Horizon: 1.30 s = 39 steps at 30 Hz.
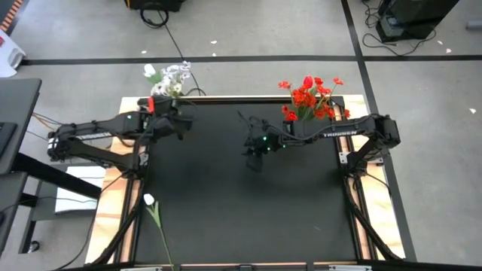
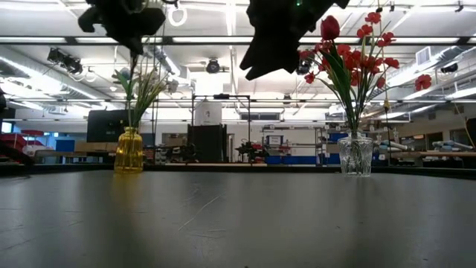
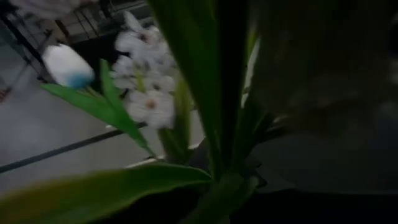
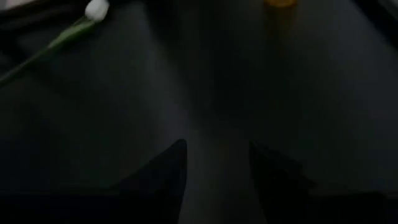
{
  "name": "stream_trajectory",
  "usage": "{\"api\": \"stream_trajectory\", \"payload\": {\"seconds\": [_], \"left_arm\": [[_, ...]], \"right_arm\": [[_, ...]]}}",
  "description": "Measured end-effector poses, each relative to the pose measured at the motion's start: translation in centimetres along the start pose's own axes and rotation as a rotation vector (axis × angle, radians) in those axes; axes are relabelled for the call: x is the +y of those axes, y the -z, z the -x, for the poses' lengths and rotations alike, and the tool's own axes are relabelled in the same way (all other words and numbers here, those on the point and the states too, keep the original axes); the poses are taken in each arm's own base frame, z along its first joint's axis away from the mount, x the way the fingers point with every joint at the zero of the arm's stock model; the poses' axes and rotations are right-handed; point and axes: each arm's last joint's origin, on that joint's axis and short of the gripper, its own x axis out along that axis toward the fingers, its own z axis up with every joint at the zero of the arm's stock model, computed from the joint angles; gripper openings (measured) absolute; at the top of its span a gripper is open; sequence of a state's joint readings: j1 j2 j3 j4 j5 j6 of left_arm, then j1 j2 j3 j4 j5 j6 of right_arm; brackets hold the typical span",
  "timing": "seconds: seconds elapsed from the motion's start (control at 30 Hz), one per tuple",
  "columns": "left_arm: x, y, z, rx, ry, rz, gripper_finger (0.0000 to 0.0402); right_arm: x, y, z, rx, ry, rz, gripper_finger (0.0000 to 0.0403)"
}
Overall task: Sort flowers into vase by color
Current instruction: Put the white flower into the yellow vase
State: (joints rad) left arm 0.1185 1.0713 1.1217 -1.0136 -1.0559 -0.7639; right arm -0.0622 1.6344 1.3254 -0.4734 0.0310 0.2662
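I see the left gripper [image 1: 178, 113] at the white flowers [image 1: 169, 77], eleven o'clock, fingers unclear; the right gripper [image 4: 214, 163] hovers mid-worktop [image 1: 226, 196], spread apart.

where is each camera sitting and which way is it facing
High view: overhead, looking straight down on the black table; both dark arms show.
Low view: at tabletop height, facing the room; both arms hang from above.
Left wrist view: pressed close to white blooms and green leaves.
Right wrist view: looks down past its own open fingers at the tabletop.
Shared: the lone white tulip on a green stem, in high and right wrist views.
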Motion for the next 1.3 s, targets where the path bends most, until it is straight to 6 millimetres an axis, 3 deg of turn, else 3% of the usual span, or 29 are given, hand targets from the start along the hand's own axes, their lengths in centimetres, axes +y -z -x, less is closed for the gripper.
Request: {"api": "stream_trajectory", "payload": {"seconds": [0.2,0.33,0.5,0.63,0.77,0.97,1.13,1.3], "left_arm": [[3.4,-1.3,-0.1,-0.01,-0.046,-0.008,0.0016],[5.1,-2.2,-0.3,0.019,0.034,0.005,0.0016],[5.1,-3.6,-0.9,-0.001,0.234,0.009,0.0016],[3.7,-4.4,-2.2,-0.061,0.385,0.02,0.0016],[2.1,-3.0,-4.4,-0.126,0.477,0.062,0.0016],[1.0,1.2,-6.9,-0.141,0.505,0.161,0.0016],[1.7,2.5,-6.3,-0.12,0.514,0.176,0.0016],[3.7,2.9,-4.9,-0.114,0.473,0.143,0.0016]], "right_arm": [[-2.3,-1.4,0.0,-0.089,-0.007,-0.054,0.018],[-3.6,-2.2,0.1,-0.144,-0.016,-0.082,0.018],[-5.1,-3.1,0.4,-0.199,-0.056,-0.12,0.018],[-6.0,-3.5,0.5,-0.225,-0.071,-0.132,0.018],[-6.6,-3.5,0.6,-0.223,-0.064,-0.143,0.018],[-6.6,-3.0,0.5,-0.168,-0.055,-0.147,0.018],[-6.6,-2.6,0.4,-0.129,-0.055,-0.146,0.018],[-6.9,-2.5,0.4,-0.118,-0.052,-0.131,0.018]]}}
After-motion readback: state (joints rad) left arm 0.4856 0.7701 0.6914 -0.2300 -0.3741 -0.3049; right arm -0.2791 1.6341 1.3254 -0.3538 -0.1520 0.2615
